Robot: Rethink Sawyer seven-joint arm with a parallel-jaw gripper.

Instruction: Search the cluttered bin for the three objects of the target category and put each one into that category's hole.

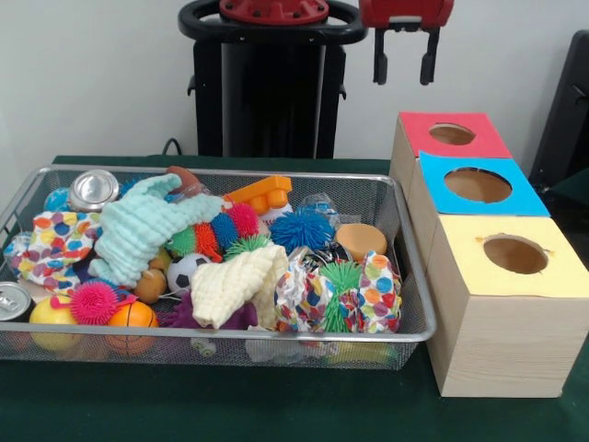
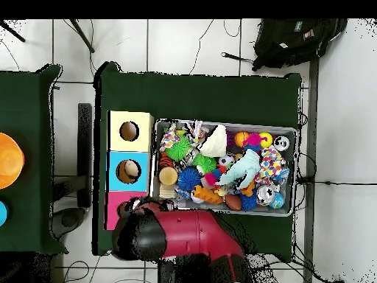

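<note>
hanging wide and empty above the red-topped box (image 1: 453,134), the hand (image 1: 405,68) leaves the wire bin (image 1: 419,276) and its polka-dot cloths (image 1: 57,247) clear for searching.

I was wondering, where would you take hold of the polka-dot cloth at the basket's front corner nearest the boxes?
Probably from straight above, pinching the bunched top fold of the polka-dot cloth on its box-side half. A spiky green ball sits across its middle, and the basket wall blocks the sides. The gripper hangs open above the red box.
</note>
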